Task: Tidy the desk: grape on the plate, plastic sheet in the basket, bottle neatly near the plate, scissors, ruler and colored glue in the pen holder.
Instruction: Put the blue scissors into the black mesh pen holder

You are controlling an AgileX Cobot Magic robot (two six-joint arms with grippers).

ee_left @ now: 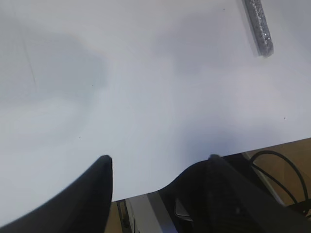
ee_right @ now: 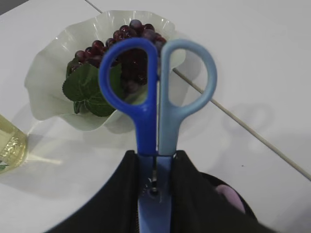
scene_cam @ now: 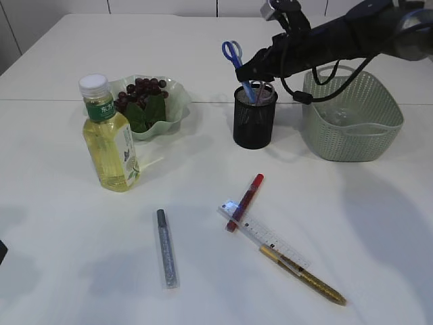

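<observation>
My right gripper [scene_cam: 250, 73] [ee_right: 154, 158] is shut on the blue scissors [scene_cam: 233, 53] [ee_right: 154, 97], gripping them just below the handles. The blades point down into the black mesh pen holder [scene_cam: 254, 115] [ee_right: 235, 196]. Dark grapes [scene_cam: 142, 91] [ee_right: 129, 53] lie on the pale green plate [scene_cam: 174, 101] [ee_right: 43, 82]. The bottle [scene_cam: 111, 139] of yellow drink stands upright left of the plate. A clear ruler [scene_cam: 267, 237] lies on the table with red glue [scene_cam: 245, 202] across it and gold glue [scene_cam: 308, 277] beside it. Silver glue [scene_cam: 166, 257] [ee_left: 258, 24] lies apart. My left gripper [ee_left: 158, 158] is open and empty near the front table edge.
A green basket [scene_cam: 352, 118] stands right of the pen holder, with something clear lying inside it. The right arm reaches over the basket's left rim. A pink item shows inside the pen holder in the right wrist view.
</observation>
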